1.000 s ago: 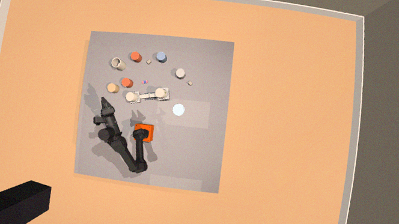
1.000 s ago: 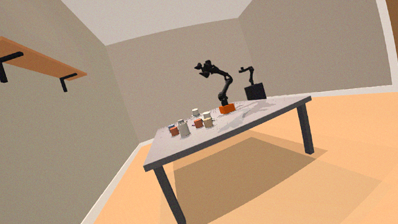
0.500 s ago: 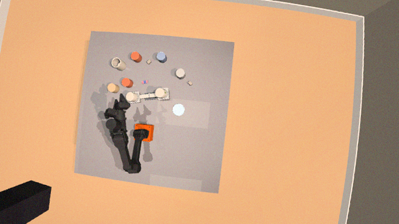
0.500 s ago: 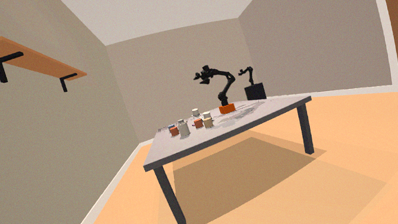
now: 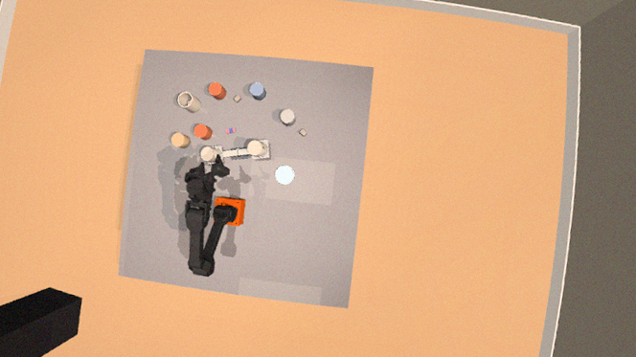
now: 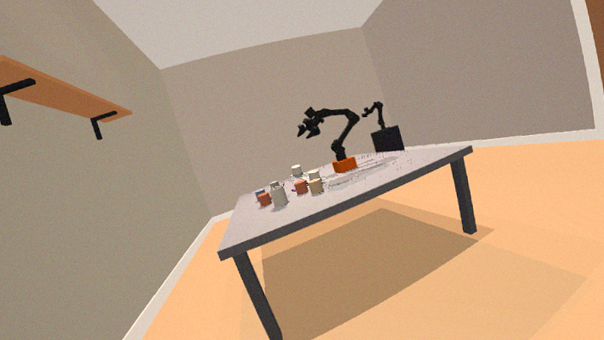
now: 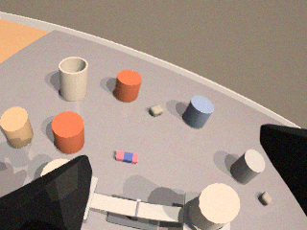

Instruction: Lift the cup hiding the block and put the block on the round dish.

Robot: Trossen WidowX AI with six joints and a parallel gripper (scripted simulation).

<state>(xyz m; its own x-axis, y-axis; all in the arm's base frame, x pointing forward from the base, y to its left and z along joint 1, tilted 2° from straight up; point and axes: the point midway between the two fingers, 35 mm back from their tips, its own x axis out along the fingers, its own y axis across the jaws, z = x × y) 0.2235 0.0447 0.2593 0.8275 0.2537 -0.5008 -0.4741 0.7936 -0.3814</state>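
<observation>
My gripper (image 5: pixel 208 165) (image 6: pixel 303 135) (image 7: pixel 178 151) is wide open and empty, high above the table near the balance's left end. The balance beam (image 5: pixel 234 153) (image 7: pixel 163 211) has an upside-down cream cup on each end. The left cup (image 5: pixel 207 153) (image 6: pixel 313 174) (image 7: pixel 57 169) is partly behind a finger in the wrist view. The right cup (image 5: pixel 255 148) (image 6: pixel 296 170) (image 7: pixel 218 205) shows more fully and looks larger there. I cannot tell the beam's tilt surely. No block shows under either cup. The pale round dish (image 5: pixel 285 174) has nothing on it and is outside the wrist view.
Behind and left stand two red cups (image 5: pixel 216 89) (image 7: pixel 68 132), a tan cup (image 5: pixel 179 140) and a taller open beige cup (image 7: pixel 73 81). A blue cup (image 7: pixel 198 112) and a grey cup (image 7: pixel 247 167) stand farther right. A pink-and-blue bar (image 7: pixel 127 157) and two small stones (image 7: pixel 155 110) lie among them.
</observation>
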